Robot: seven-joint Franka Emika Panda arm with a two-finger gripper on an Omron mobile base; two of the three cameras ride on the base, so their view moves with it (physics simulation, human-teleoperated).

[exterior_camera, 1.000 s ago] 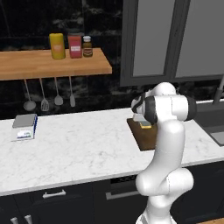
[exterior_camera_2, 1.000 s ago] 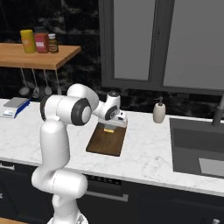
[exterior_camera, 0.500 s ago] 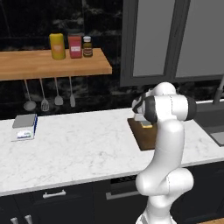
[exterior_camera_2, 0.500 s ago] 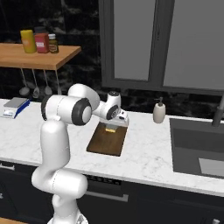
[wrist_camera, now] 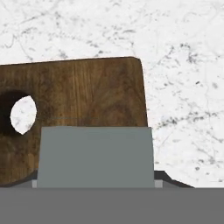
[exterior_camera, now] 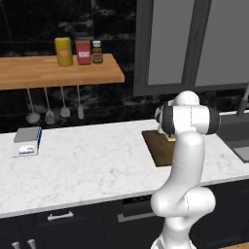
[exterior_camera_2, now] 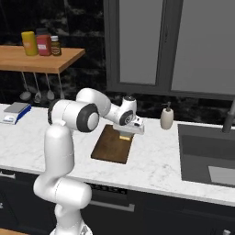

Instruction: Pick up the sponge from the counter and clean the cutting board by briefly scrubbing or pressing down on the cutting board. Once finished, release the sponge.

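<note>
A dark kitchen wall with grey cupboard doors stands behind a long white marble worktop (exterior_camera_2: 156, 160) that runs over dark cabinets. The cutting board (exterior_camera_2: 110, 149), dark brown wood, lies flat on the worktop directly beneath the jaws; in the hand view its far corner and its small round hole sit just ahead of them and to one side. A soap bottle (exterior_camera_2: 166, 117) stands on the worktop off to the side of the jaws, toward the sink (exterior_camera_2: 206, 158), well apart from the board.

The gripper (exterior_camera_2: 126, 134) points down over the far end of the board. The sponge (exterior_camera_2: 125, 137) sits between the jaws: its yellow body shows just under them in the right base view, and its grey scouring face (wrist_camera: 95, 156) fills the space right in front of the hand camera. The jaws appear closed on its sides, with the sponge at or just above the board; I cannot tell whether it touches.

The sponge is probably light and soft, yielding under pressure, so a hold across its narrow sides, low on the yellow body, should keep it from twisting while it is pressed down. The board looks stiff and heavy enough to stay put.
</note>
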